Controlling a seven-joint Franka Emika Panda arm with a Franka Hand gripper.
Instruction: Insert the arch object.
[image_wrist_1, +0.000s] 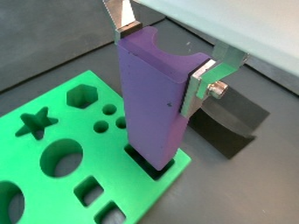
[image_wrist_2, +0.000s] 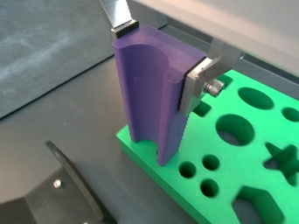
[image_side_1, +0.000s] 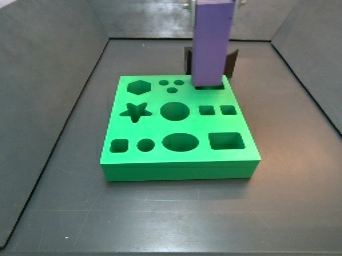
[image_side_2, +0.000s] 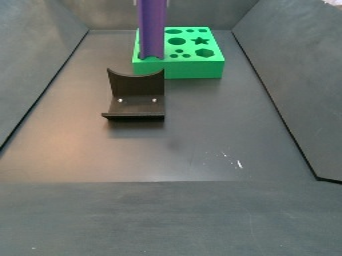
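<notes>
The arch object (image_wrist_1: 152, 96) here is a tall purple bar with a rounded concave groove along one face, giving it an arch-shaped end. It stands upright with its lower end just above a slot at a corner of the green holed board (image_wrist_1: 52, 101). My gripper (image_wrist_1: 162, 54) is shut on the bar's upper end, one silver finger on each side; it also shows in the wrist view (image_wrist_2: 160, 54). The bar shows in both side views (image_side_1: 211, 45) (image_side_2: 152, 30), where the gripper is almost wholly out of frame. No separate small dark block shows.
The dark fixture (image_side_2: 134, 98) stands on the floor close beside the board, near the bar's corner (image_wrist_1: 228, 122) (image_wrist_2: 59, 188). The board (image_side_1: 174, 170) has star, hexagon, round and square holes. Grey walls enclose the dark floor.
</notes>
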